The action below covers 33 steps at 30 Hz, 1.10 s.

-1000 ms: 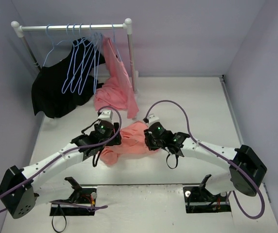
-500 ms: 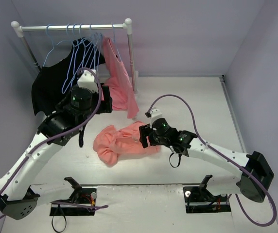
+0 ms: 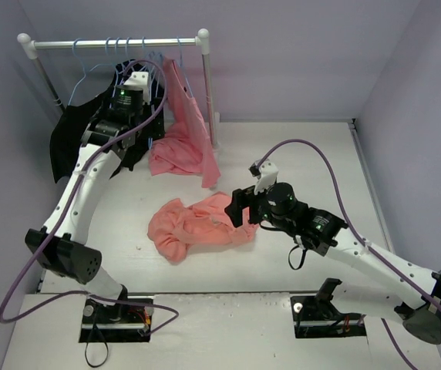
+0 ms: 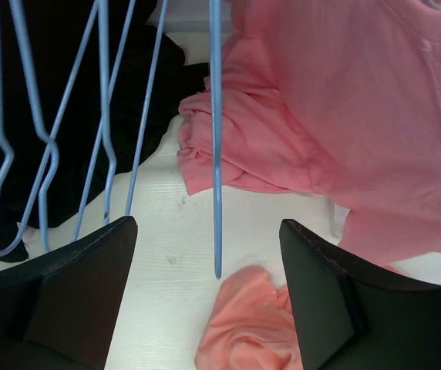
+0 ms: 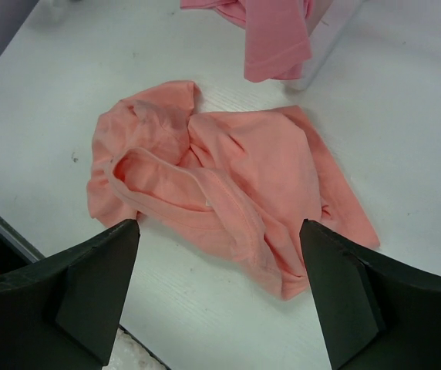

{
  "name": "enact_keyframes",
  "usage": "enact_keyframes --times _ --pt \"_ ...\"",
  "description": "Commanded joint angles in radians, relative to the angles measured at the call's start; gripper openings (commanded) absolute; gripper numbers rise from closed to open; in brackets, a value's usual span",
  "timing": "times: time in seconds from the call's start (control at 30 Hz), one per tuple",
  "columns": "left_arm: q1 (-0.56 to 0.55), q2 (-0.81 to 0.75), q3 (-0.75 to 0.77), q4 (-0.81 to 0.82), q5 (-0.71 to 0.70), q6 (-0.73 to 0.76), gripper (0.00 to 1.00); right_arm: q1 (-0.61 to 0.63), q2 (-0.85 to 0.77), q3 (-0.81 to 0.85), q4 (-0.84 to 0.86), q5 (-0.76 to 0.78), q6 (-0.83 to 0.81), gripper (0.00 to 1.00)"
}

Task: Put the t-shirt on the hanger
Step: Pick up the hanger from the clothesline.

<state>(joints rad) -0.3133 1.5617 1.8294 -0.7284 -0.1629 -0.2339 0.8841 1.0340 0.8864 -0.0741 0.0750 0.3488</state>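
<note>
White table (image 3: pixel 305 154) between lilac walls: the salmon-pink t-shirt (image 3: pixel 193 227) lies crumpled near its middle, touched by neither arm. At the shirt's right edge hovers the right gripper (image 3: pixel 240 206), fingers spread wide with nothing between them. Back left, several light-blue wire hangers hang from the rack bar (image 3: pixel 112 44). One hanger (image 4: pixel 216 154) dangles between the wide-apart fingers of the left gripper (image 4: pixel 205 231), touching neither. A second pink garment (image 3: pixel 186 131) droops from the rack onto the table, and a black garment (image 3: pixel 70 150) hangs farther left.
</note>
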Motion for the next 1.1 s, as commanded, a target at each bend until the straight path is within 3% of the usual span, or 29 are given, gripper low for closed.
enact_keyframes --times 0.0,0.5,0.63,0.87,1.07 --pt "0.022 0.033 0.097 0.01 0.062 0.037 0.7 -0.002 -0.055 0.005 0.015 0.028 0.016 0.83" --pt "0.03 0.206 0.204 0.011 0.011 0.077 0.54 -0.002 -0.098 -0.003 -0.009 0.048 0.024 0.85" --pt "0.031 0.226 0.219 0.012 0.013 0.085 0.44 -0.004 -0.106 -0.01 -0.012 0.052 0.03 0.85" --pt "0.031 0.234 0.255 0.02 0.002 0.102 0.15 -0.004 -0.118 -0.019 -0.016 0.055 0.042 0.85" --pt "0.031 0.216 0.275 0.041 0.022 0.134 0.03 -0.002 -0.118 -0.021 -0.016 0.052 0.047 0.85"
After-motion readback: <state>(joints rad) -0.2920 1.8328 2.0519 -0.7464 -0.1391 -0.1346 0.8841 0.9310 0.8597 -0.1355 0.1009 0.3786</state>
